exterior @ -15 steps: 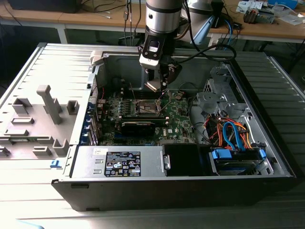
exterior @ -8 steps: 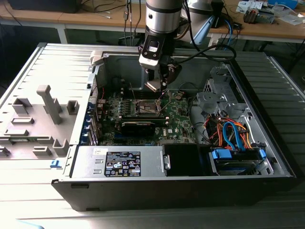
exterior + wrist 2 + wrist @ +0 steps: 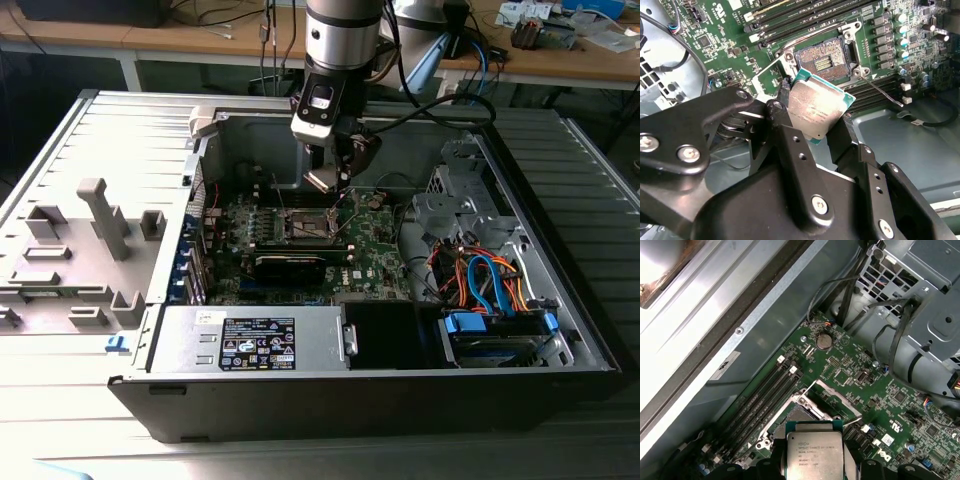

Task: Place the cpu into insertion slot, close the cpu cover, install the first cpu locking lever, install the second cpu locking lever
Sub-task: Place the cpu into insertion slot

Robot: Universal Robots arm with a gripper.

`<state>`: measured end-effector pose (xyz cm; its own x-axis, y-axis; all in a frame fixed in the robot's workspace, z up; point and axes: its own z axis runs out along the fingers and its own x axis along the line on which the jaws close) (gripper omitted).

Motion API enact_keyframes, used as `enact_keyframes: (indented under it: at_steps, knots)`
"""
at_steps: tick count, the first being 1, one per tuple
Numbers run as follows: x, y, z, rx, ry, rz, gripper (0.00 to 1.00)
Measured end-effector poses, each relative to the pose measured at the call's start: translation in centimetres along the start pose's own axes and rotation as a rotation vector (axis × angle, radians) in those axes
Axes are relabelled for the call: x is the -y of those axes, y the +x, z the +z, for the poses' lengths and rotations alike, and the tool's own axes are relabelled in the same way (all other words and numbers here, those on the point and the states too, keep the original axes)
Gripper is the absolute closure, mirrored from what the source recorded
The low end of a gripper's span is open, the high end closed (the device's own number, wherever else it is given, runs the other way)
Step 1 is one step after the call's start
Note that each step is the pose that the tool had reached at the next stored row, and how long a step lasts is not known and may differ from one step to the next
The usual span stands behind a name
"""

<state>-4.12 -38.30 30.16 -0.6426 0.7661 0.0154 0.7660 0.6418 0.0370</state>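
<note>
- The cpu (image 3: 817, 110), a thin flat square chip with a silvery-grey metal top: clamped by its edges between my two black fingers (image 3: 785, 127), tilted, held above the slot.
- My gripper (image 3: 335, 168): inside the open grey computer case (image 3: 560, 250).
- The insertion slot (image 3: 824, 62), a dark square socket on the green circuit board (image 3: 730, 30): uncovered; in the first wrist view the cpu (image 3: 815, 457) hides its near part.
- The cpu cover (image 3: 837, 395), a thin silver metal frame: raised beside the slot.
- The chip's lower edge: in view, not hidden by my fingers.

Bright light; glare washes out the ribbed table (image 3: 70, 400), the case (image 3: 300, 395) interior dimmer.
</note>
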Motion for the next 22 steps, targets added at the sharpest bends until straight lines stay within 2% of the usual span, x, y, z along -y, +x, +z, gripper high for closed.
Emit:
enact_keyframes:
  at_steps: [22]
  knots:
    - [0.0,0.0,0.04,0.0009,-0.0003,0.024,0.45]
